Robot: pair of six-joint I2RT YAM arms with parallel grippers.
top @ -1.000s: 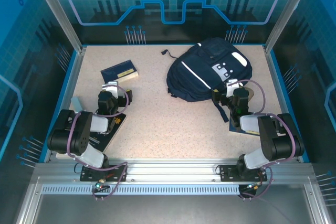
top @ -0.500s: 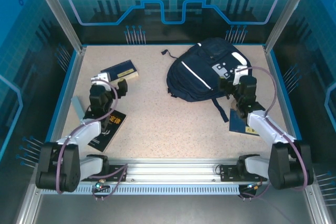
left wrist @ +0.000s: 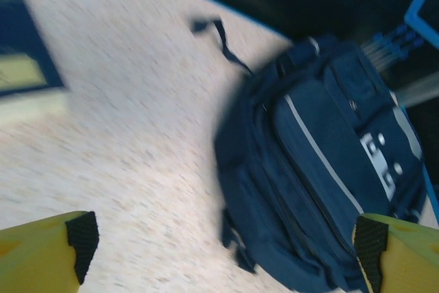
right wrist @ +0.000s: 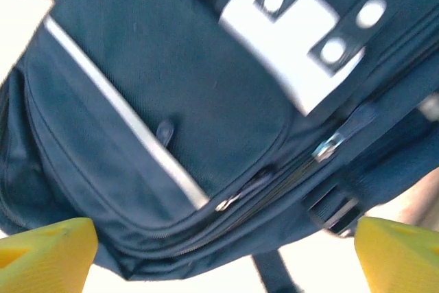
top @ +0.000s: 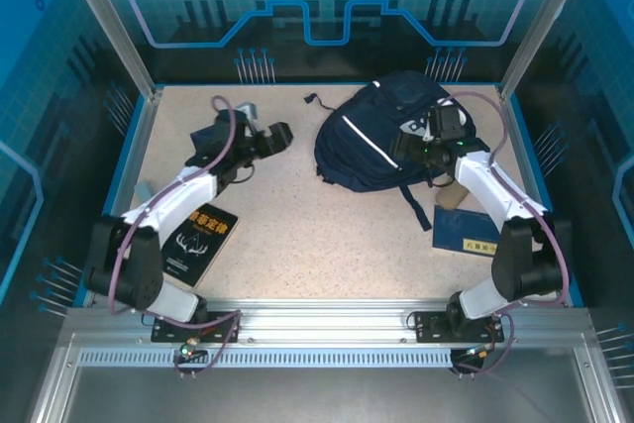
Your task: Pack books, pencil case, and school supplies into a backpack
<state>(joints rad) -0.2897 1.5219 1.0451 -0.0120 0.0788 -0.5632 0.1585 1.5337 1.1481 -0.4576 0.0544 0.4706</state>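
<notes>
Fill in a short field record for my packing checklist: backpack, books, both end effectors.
backpack: lying front up, far right of the table; zips look shut
book 1: near left, dark cover up, on the table
book 2: near right, flat on the table
book 3: far left, blurred in the left wrist view
left end effector: open, empty, facing the backpack
right end effector: open, empty, over the backpack's front
packed: nothing that can be seen
</notes>
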